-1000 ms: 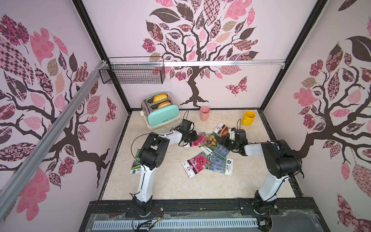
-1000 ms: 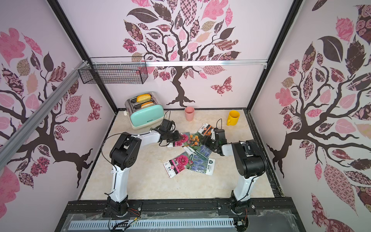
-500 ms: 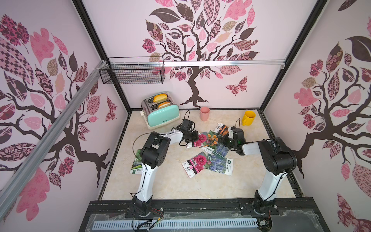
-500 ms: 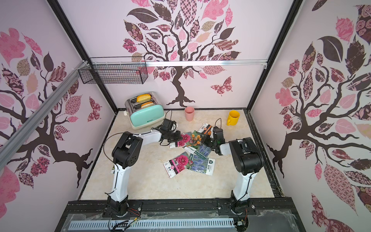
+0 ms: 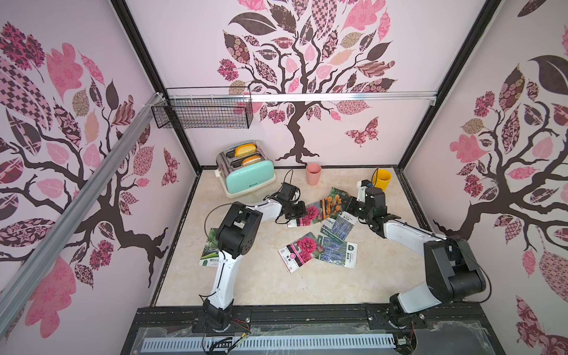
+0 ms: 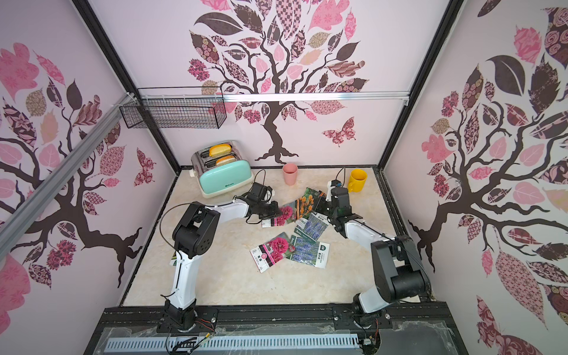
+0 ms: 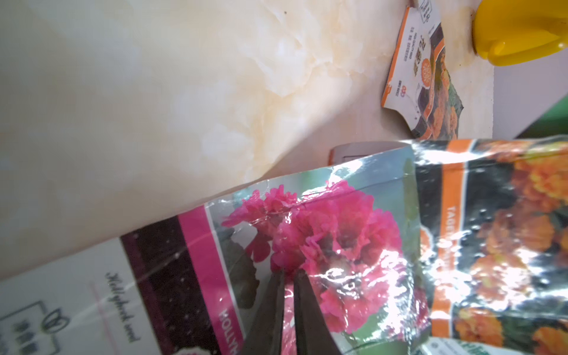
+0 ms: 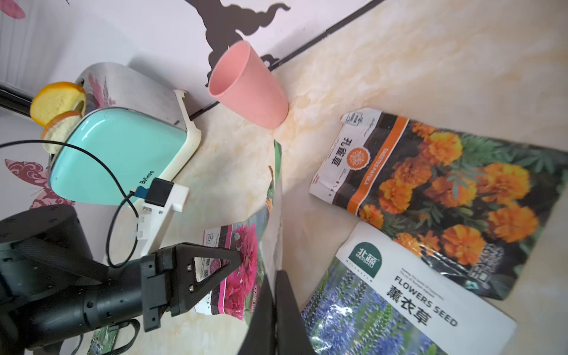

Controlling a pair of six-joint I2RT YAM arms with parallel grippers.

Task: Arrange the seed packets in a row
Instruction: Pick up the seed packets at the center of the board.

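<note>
Several seed packets lie mid-table. My left gripper (image 5: 302, 212) has its tips (image 7: 289, 276) on the face of a pink flower packet (image 5: 310, 213), jaws a narrow slit apart. My right gripper (image 8: 274, 276) is shut on the edge of the marigold packet (image 5: 330, 206) that overlaps the pink one, and that packet stands tilted up, edge-on in the right wrist view. A second marigold packet (image 8: 430, 190) and a lavender packet (image 5: 339, 226) lie flat beside the right gripper. Nearer the front lie another pink packet (image 5: 299, 250) and another lavender packet (image 5: 338, 250). A green gourd packet (image 5: 212, 249) sits partly behind the left arm.
A mint toaster (image 5: 246, 172) with bread stands at the back left, with a pink cup (image 5: 313, 173) and a yellow mug (image 5: 382, 179) along the back wall. A wire basket (image 5: 203, 112) hangs on the wall above.
My right gripper went from partly open to shut on the marigold packet's edge. The left jaws closed, then parted slightly, staying on the pink packet.
</note>
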